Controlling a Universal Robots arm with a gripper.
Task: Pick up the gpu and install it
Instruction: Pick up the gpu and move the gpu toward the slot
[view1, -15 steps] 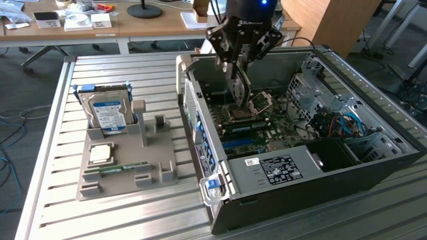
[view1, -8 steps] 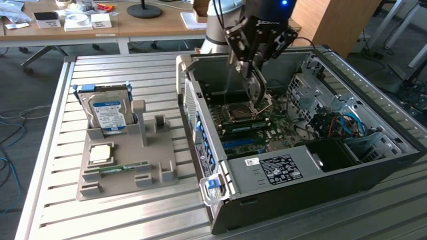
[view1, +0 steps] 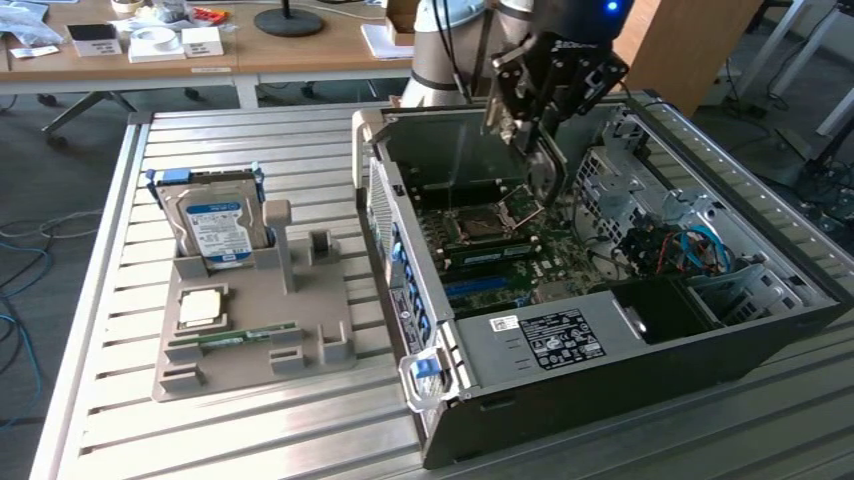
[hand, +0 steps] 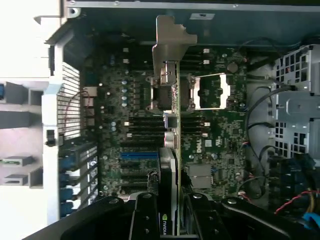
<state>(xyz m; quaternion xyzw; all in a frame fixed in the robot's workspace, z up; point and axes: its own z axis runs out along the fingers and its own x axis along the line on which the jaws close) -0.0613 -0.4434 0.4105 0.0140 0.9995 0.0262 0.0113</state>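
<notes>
Your gripper (hand: 171, 216) clamps one gpu (hand: 172, 135) edge-on, Nvidia logo visible, above the Dell-marked motherboard (hand: 220, 140) in one open computer case (view1: 521, 410). One hard drive (view1: 218, 225) stands in a rack (view1: 307, 330) outside.

A robotics lab or workshop. A slatted metal workbench (view1: 267, 150) fills the frame, with an open computer case (view1: 601, 400) at centre right and a grey parts holder (view1: 254, 355) at lower left. A robot arm (view1: 441, 50) rises at top centre. Wooden desks (view1: 307, 55) line the top edge; loose cables (view1: 27, 240) lie on the floor at far left.
</notes>
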